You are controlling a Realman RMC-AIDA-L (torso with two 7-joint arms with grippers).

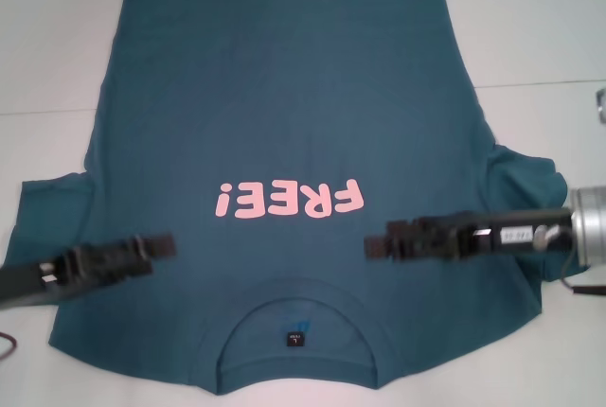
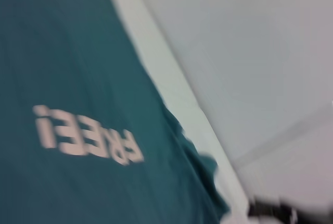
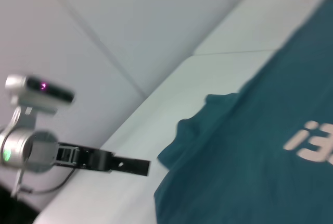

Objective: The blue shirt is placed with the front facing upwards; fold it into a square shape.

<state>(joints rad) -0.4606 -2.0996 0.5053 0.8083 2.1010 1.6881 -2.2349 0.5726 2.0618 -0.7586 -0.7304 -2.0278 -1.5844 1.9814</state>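
Blue shirt (image 1: 284,114) lies flat on the white table (image 1: 530,28), front up, pink "FREE!" print (image 1: 287,200) reading upside-down from my head cam. Collar (image 1: 298,336) is nearest me, w/ small dark neck label (image 1: 297,338) inside it; hem at the far side. Both short sleeves spread out to the sides, a bit rumpled.

My left jaws (image 1: 163,245) hang over the shirt's shoulder area on my left, tips pointing inward toward the middle. Print sits beyond and to the inner side of them; collar is nearer me and inward from them. Left sleeve (image 1: 52,203) is just outward, under and beside the arm. Fingers are open, nothing between them. Tips hover well above the cloth.

My right jaws (image 1: 375,245) mirror that on the other shoulder, tips pointing inward, roughly level w/ the left ones. Print's "F" end is just beyond the tips; collar nearer me and inward. Right sleeve (image 1: 525,185) bunches outward of them, beside my wrist. These also are open, holding nothing.

Left wrist cam: shirt w/ print (image 2: 86,135), rumpled sleeve edge (image 2: 200,166), bare table past it. Right wrist cam: other sleeve (image 3: 208,120) against the table, w/ the left jaws (image 3: 145,167) farther off, reaching in over the table edge.
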